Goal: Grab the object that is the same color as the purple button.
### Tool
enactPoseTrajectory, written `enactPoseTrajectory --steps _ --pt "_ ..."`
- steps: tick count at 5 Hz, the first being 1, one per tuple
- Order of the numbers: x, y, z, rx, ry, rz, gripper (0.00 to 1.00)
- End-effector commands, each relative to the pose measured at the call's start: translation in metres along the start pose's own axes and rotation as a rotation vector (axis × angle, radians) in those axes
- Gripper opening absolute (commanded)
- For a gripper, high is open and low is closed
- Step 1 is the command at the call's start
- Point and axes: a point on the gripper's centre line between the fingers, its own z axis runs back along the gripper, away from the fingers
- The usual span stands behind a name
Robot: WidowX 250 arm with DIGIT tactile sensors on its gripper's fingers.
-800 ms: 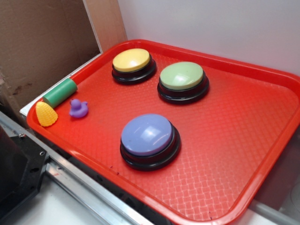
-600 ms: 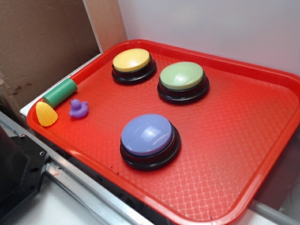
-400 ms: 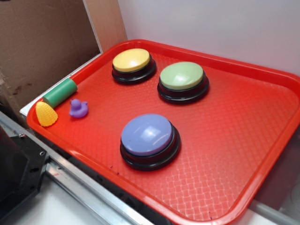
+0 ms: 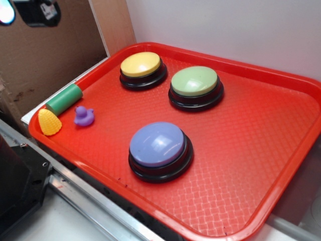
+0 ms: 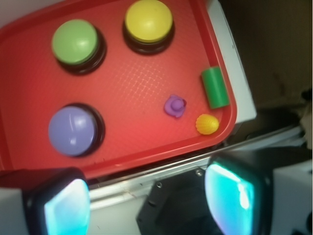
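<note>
**Small purple duck to be pinched across its body**

At the left end of the red tray (image 4: pixel 281 150), the yellow corn-shaped toy (image 4: pixel 49 122) is seen first, then the green cylinder (image 4: pixel 64 99). The purple rubber duck (image 4: pixel 84 116) sits just beside both, well apart from the purple button (image 4: pixel 159 146) at centre. The duck is judged light, soft and slightly squashy; a hold across its rounded body is advised. The gripper (image 5: pixel 146 196) is shown spread wide, high above the tray's edge, empty.
</note>
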Motion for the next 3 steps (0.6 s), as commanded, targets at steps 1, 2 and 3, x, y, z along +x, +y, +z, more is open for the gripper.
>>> enactPoseTrajectory --steps 1,2,3 --pt "0.019 0.035 -0.053 0.023 -0.061 0.454 1.00" --pt "0.024 0.050 -0.084 0.021 -0.087 0.653 1.00" --pt "0.033 0.058 -0.109 0.044 -0.100 0.760 1.00"
